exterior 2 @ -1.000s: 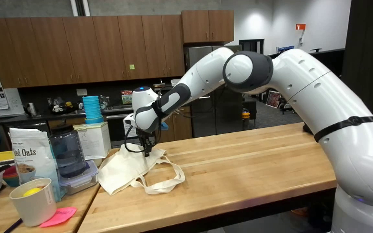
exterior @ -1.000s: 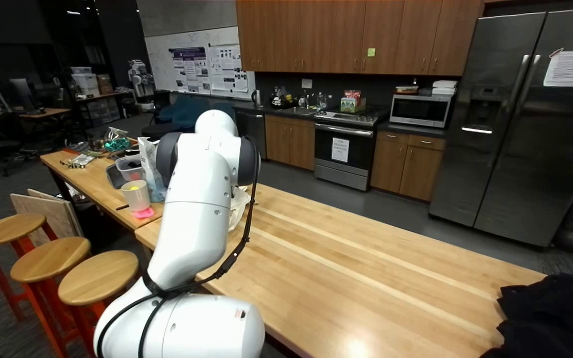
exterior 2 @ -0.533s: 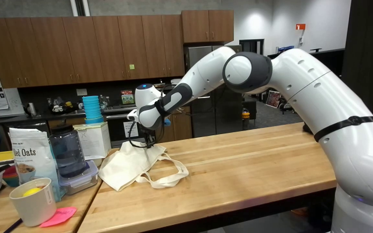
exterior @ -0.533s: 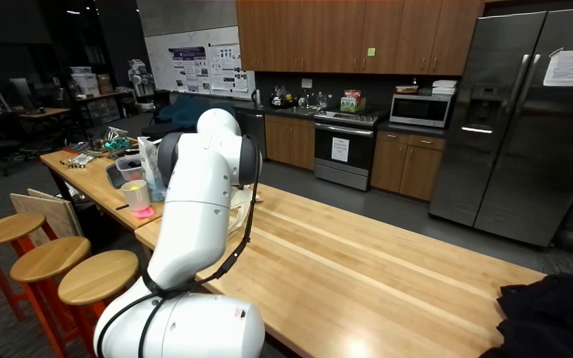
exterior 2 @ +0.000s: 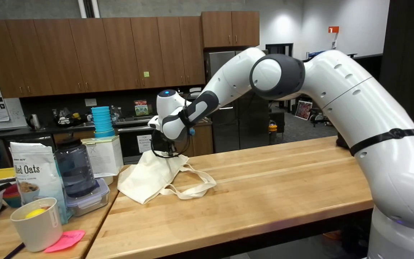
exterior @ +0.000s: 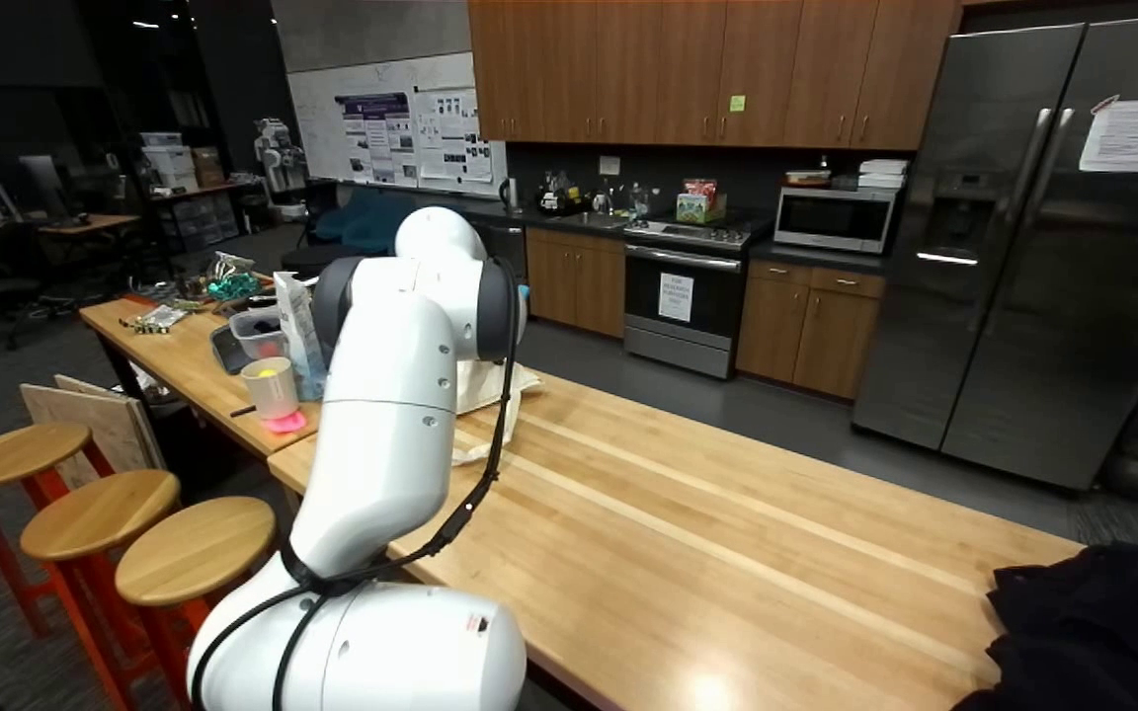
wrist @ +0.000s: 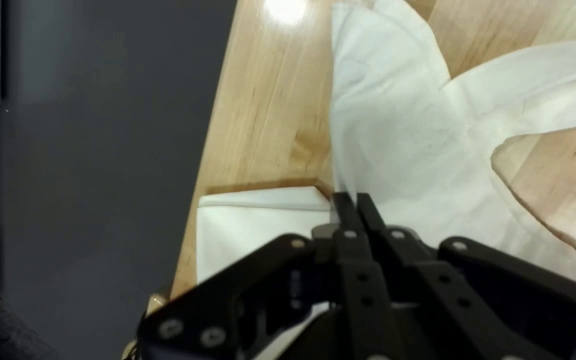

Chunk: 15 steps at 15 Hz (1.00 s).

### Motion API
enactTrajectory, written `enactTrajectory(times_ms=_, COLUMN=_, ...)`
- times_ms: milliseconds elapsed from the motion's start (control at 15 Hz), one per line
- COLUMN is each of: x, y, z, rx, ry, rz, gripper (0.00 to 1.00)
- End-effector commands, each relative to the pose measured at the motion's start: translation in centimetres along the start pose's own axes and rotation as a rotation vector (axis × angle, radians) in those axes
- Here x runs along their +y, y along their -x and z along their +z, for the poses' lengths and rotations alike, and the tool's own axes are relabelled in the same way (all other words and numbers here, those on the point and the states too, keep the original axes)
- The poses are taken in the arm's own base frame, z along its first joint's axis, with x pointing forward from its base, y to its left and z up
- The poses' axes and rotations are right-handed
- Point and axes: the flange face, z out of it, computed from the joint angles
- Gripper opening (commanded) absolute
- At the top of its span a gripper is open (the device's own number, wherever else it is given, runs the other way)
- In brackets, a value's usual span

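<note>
A cream cloth tote bag lies crumpled on the wooden table in both exterior views, its strap looped towards the middle of the tabletop. In the wrist view, my gripper is shut with a thin fold of the bag pinched between its black fingertips. Cloth spreads out on both sides of the fingers there, and part of it passes beneath the gripper. The bag's upper edge rises towards the gripper in an exterior view. In an exterior view the arm hides the gripper and part of the bag.
Beside the bag, on the adjoining table, stand a white box, a water bottle, a lidded container, an oats bag and a mug. Dark cloth lies at the table's far end. The table edge runs close by.
The jaws have closed on the cloth. My gripper has since risen and shifted slightly rightwards in the view showing the bag whole, dragging the bag and strap along.
</note>
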Motion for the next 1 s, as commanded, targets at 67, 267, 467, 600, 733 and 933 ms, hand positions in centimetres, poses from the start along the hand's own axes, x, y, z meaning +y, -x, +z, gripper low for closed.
enactTrajectory(times_ms=67, x=-0.7, y=3.4, z=-2.0, rx=-0.031, ry=0.049, rz=0.052, gripper=0.01)
enactTrajectory(times_ms=267, x=-1.4, y=5.4, z=-2.3, rx=-0.038, ry=0.062, rz=0.095, gripper=0.01)
enactTrajectory(times_ms=467, x=-2.4, y=7.6, z=-2.7, rx=-0.047, ry=0.072, rz=0.143, gripper=0.01)
enactTrajectory(times_ms=600, x=-3.2, y=9.4, z=-2.9, rx=-0.054, ry=0.077, rz=0.178, gripper=0.01)
enactTrajectory(times_ms=733, x=-4.0, y=11.5, z=-3.6, rx=-0.072, ry=0.088, rz=0.219, gripper=0.01)
enactTrajectory(times_ms=933, x=-5.3, y=14.3, z=-4.6, rx=-0.111, ry=0.111, rz=0.276, gripper=0.01)
